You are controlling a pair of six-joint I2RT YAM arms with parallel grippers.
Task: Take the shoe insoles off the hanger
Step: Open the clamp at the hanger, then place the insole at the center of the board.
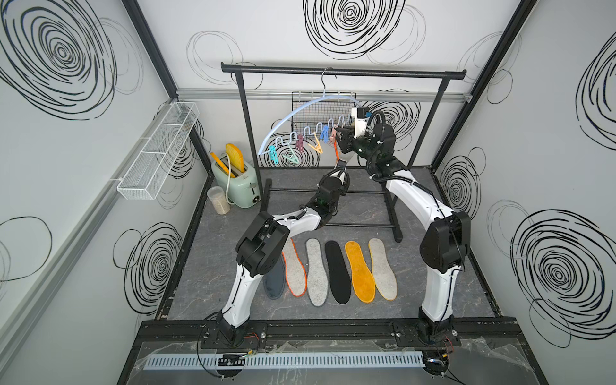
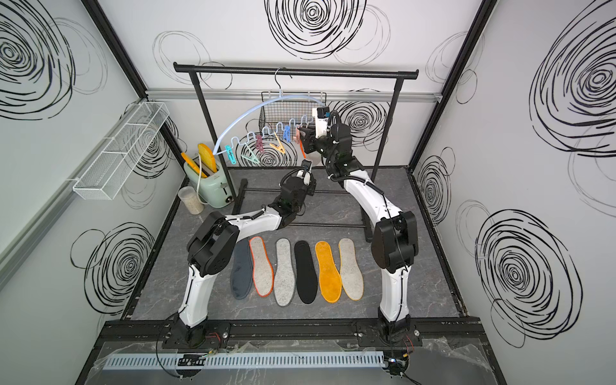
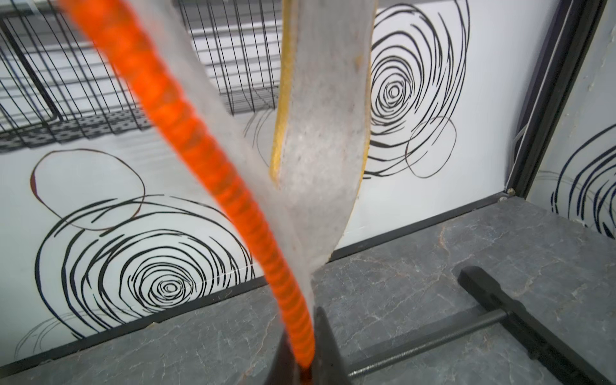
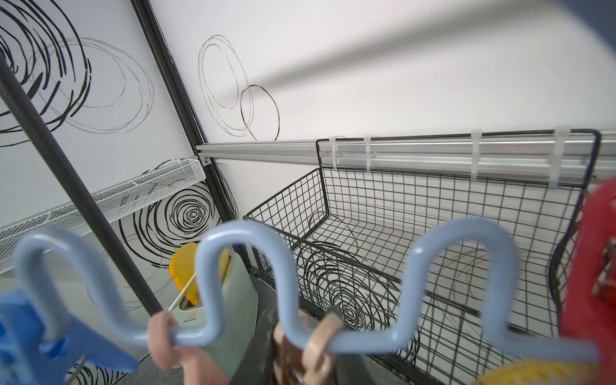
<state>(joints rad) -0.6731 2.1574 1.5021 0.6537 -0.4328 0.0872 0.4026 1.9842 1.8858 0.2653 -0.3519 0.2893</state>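
While the left end effector (image 3: 305,363) clamps the lower tip of the orange-edged insole (image 3: 233,206) hanging from the hanger (image 4: 463,228) and the right end effector (image 1: 340,136) pinches shut on its tan peg (image 4: 320,346), the downward pull best waits until that peg gapes.

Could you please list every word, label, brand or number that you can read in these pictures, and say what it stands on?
No text is legible anywhere.
The mint-green toaster bears a small triangular mark with tiny lettering under it, too small and blurred to read.
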